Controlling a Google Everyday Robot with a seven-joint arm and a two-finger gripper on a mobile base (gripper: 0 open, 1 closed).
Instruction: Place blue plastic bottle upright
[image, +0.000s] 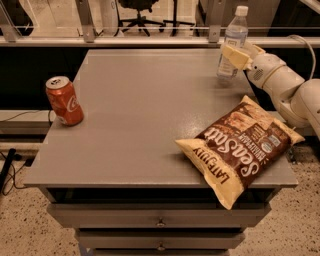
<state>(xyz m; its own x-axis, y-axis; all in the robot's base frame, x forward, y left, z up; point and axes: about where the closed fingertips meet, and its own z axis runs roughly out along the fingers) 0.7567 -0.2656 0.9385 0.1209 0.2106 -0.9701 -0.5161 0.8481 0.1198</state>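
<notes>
we see the small clear bluish plastic bottle with white cap (235, 33) upright at the grey table's (150, 110) far right corner, our cream two-finger gripper (232, 55) clasping its middle.

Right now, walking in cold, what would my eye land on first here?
Probably the big brown-and-yellow chip bag sprawled on the near right of the grey table, one corner hanging over the front edge. Next, the white arm's gripper clasping the blue plastic bottle, which stands upright at the far right corner. A red soda can stands alone by the left edge.
</notes>
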